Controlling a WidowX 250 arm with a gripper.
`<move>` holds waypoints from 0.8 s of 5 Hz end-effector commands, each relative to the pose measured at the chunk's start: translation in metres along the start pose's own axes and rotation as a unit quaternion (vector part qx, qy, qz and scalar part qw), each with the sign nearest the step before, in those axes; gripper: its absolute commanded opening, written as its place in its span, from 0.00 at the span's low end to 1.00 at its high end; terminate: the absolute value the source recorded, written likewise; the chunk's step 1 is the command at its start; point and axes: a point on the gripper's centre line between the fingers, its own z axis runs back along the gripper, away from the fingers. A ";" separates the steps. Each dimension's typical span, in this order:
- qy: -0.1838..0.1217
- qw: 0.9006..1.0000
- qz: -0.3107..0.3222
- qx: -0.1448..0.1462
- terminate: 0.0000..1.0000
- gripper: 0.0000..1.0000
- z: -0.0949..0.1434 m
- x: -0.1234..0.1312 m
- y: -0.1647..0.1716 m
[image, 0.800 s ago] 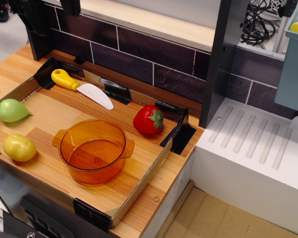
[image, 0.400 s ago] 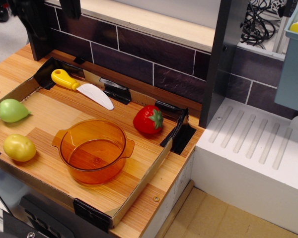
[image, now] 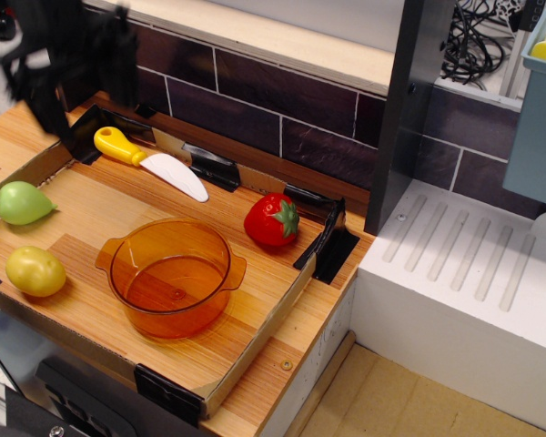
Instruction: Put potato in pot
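Left of pot (image: 171, 276): potato (image: 35, 270), pear (image: 22, 202) behind; pincer (image: 68, 64) blurred, state unclear.

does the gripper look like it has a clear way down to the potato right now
Probably yes. The potato lies on the wooden tray, apart from the orange pot and the green pear toy, with nothing above it. The gripper is a blur at the upper left, away from it.

On the tray (image: 255, 350), the pot (image: 171, 277) sits near the front. The potato (image: 35, 270) lies to its left, the pear (image: 22, 202) behind that. A knife (image: 151, 162) lies behind the pot, a strawberry (image: 272, 220) to its right. My gripper (image: 68, 64) hangs above the tray's back-left corner.
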 end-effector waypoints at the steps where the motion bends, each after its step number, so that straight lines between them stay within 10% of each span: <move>1: -0.027 0.999 0.001 -0.028 0.00 1.00 -0.012 0.007 0.021; 4: -0.034 0.999 0.030 0.013 0.00 1.00 -0.040 0.011 0.061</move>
